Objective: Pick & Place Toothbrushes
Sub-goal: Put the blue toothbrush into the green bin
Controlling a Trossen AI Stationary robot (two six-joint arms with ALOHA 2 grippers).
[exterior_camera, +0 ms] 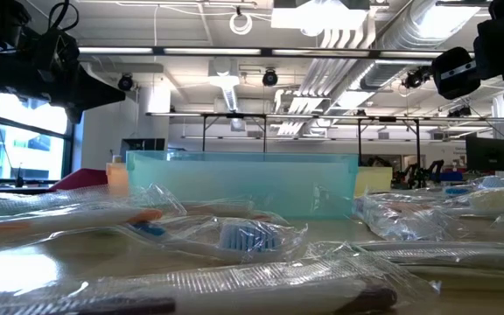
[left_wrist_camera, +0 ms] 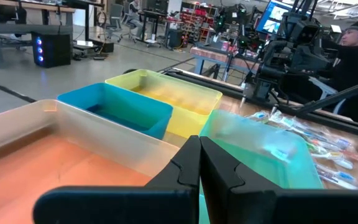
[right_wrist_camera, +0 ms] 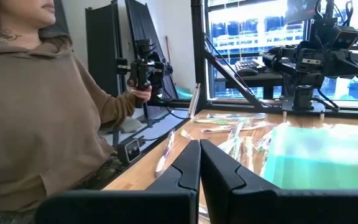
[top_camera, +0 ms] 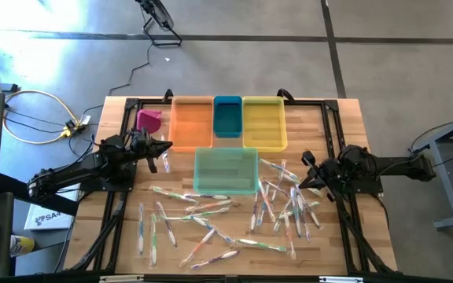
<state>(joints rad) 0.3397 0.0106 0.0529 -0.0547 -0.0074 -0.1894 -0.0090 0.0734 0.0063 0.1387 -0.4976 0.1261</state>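
Nothing is picked yet: left end effector (top_camera: 166, 148) and right end effector (top_camera: 305, 161) hang shut and empty either side of the teal bin (top_camera: 226, 170); next, one must open over the wrapped toothbrushes (top_camera: 278, 200) near it.

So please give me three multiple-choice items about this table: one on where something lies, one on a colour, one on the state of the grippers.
1. Where do most toothbrushes lie?
A. In the orange bin
B. Loose on the table, near side of the teal bin
C. In the yellow bin

2. What colour is the small bin between the orange bin and the yellow bin?
A. Blue
B. Red
C. White

3. How are the two grippers?
A. Both shut, holding nothing
B. Both wide open
C. Each holding a toothbrush

Answers: 1 B, the high view shows them scattered on the wood by the teal bin. 2 A, the blue bin sits there. 3 A, the left gripper and right gripper show fingers together, empty.
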